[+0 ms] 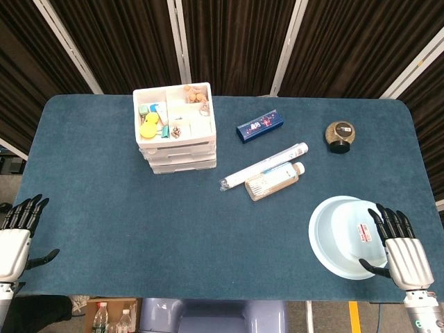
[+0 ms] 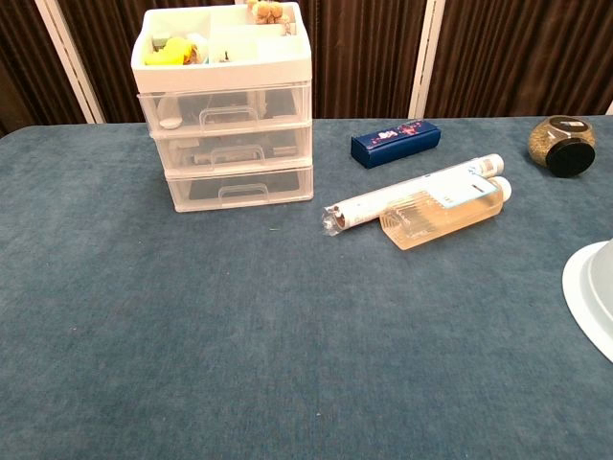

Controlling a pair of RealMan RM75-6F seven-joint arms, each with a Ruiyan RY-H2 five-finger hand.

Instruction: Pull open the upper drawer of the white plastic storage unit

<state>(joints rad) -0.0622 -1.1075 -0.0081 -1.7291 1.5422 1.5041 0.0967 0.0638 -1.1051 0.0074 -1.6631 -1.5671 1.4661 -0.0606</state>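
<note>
The white plastic storage unit (image 1: 177, 130) (image 2: 228, 105) stands at the back left of the blue table, with three clear drawers under an open top tray of small items. Its upper drawer (image 2: 226, 110) is pushed in, handle facing me. My left hand (image 1: 17, 232) hangs at the table's near left edge, fingers apart, holding nothing. My right hand (image 1: 401, 251) hovers at the near right over a pale bowl, fingers spread and empty. Both hands are far from the unit and appear only in the head view.
A pale blue bowl (image 1: 331, 243) sits near right. A white tube (image 2: 412, 192) and a clear bottle (image 2: 442, 212) lie mid-table. A dark blue box (image 2: 395, 142) lies behind them and a round brown jar (image 2: 562, 146) stands far right.
</note>
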